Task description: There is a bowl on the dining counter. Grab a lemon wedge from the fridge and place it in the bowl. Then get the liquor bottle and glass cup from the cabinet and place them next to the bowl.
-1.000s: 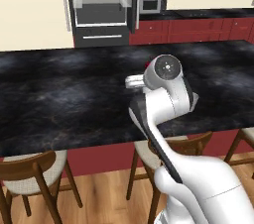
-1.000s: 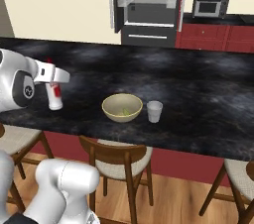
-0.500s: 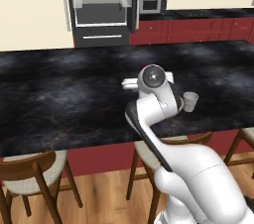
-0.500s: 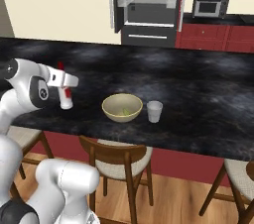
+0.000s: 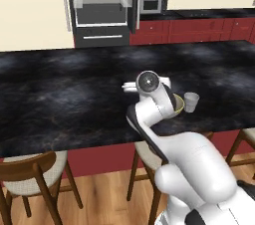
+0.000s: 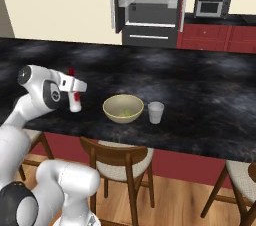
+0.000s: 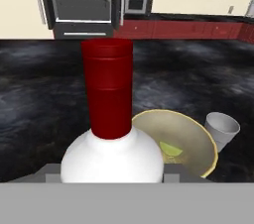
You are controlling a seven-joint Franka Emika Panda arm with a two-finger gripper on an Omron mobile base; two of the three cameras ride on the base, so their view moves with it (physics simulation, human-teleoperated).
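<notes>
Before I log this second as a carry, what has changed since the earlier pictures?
The gripper has carried the liquor bottle across the dining counter toward the bowl, keeping its hold on the bottle. The bowl, the lemon wedge inside it and the glass cup beside it stayed put; the fridge still stands open.

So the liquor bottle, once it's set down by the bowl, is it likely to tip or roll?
The liquor bottle looks slim and tall with a narrow red-topped neck, so it probably tips easily if nudged near the top. Its round body would likely roll if it fell over. It seems rigid, so the gripper around it shouldn't deform it. The bowl is close enough to bump.
</notes>
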